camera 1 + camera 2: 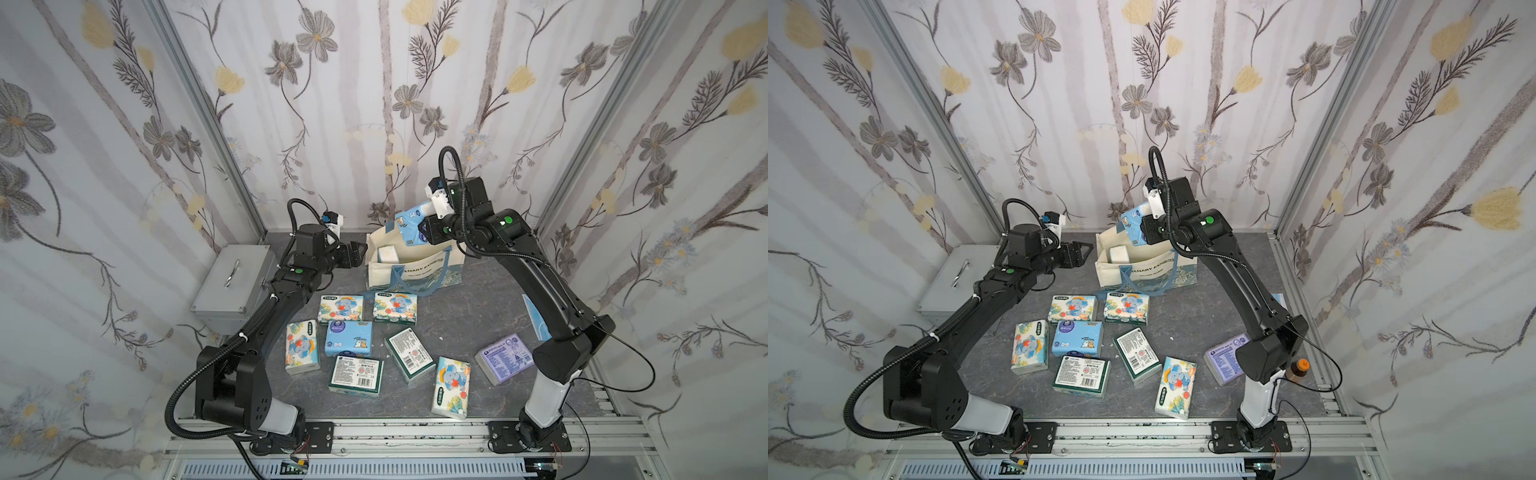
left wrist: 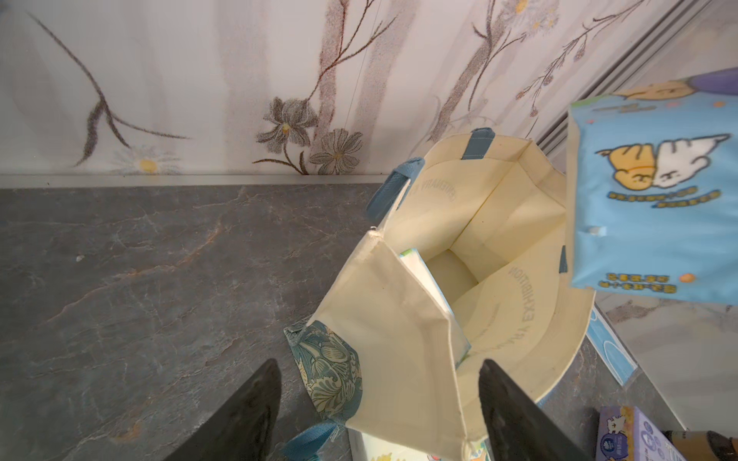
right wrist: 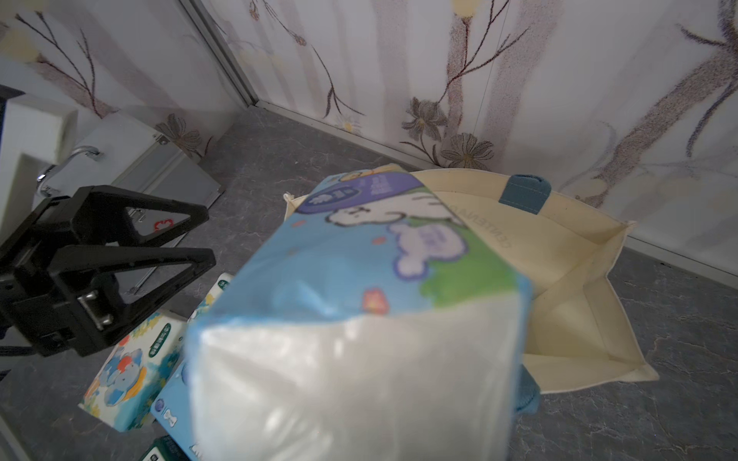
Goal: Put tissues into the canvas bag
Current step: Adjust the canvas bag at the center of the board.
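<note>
The canvas bag [image 2: 399, 303] is matt cream cloth, creased. The light blue pack [image 3: 343, 263] wears glossy, crinkled plastic film. The case [image 1: 220, 299] is dull grey metal; the tabletop [image 2: 139, 279] — matt, stone-veined.

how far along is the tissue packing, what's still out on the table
Early on. Done: at least one pack stands inside the canvas bag. In hand: the right gripper holds a light blue pack over the bag's mouth; the left gripper is open and empty beside the bag. Left: eight packs on the table, the lavender pack among them.
</note>
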Available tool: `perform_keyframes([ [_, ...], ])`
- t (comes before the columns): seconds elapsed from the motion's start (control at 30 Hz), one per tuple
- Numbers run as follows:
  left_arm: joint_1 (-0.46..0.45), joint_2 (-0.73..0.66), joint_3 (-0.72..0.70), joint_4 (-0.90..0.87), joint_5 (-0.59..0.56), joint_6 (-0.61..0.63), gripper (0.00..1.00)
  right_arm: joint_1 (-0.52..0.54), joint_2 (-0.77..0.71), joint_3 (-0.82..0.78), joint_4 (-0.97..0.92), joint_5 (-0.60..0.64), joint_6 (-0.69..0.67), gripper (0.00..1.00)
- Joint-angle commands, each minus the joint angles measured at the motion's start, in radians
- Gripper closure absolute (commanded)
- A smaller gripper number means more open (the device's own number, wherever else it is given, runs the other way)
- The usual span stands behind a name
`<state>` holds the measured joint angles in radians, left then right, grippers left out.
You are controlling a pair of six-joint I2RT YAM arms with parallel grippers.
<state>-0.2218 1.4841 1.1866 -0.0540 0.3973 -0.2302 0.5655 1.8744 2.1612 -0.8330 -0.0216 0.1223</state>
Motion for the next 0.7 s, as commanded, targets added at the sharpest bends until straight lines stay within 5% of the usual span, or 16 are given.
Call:
perform_keyframes([
  [0.0,0.002,0.022,0.011,0.079,0.06,-0.078,0.23,0.015,0.027,-0.009,0.014,0.059,0.01,0.7],
  [0.33,0.001,0.072,0.004,0.161,0.141,-0.187,0.22,0.126,-0.163,-0.413,0.135,0.172,0.055,0.69],
  [0.67,-0.03,0.081,0.006,0.174,0.199,-0.168,0.23,0.206,-0.352,-0.753,0.302,0.217,0.184,0.69],
])
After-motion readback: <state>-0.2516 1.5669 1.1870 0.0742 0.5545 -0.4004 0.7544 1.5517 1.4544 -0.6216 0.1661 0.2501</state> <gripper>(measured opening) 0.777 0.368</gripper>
